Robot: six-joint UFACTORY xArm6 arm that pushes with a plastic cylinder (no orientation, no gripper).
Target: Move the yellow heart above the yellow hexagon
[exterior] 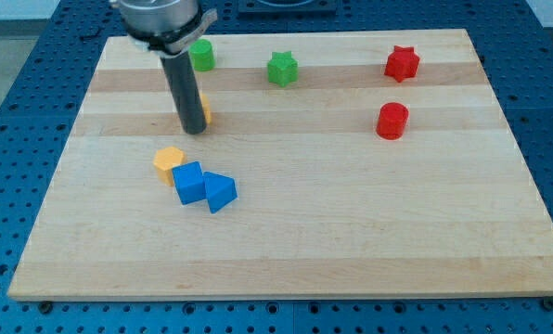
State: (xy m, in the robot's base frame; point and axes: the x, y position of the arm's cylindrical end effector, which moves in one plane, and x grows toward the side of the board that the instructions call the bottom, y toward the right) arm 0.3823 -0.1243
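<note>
My tip (194, 131) rests on the board at the upper left. A yellow block (205, 109), mostly hidden behind the rod, touches the tip's right side; its shape cannot be made out, so it may be the yellow heart. The yellow hexagon (168, 163) lies below and slightly left of the tip, a short gap away. It touches the blue blocks at its lower right.
A blue cube (189, 183) and a blue triangular block (220, 192) sit beside the hexagon. A green cylinder (201, 55) and a green star (281, 69) lie near the top edge. A red star (402, 63) and a red cylinder (392, 121) lie at the right.
</note>
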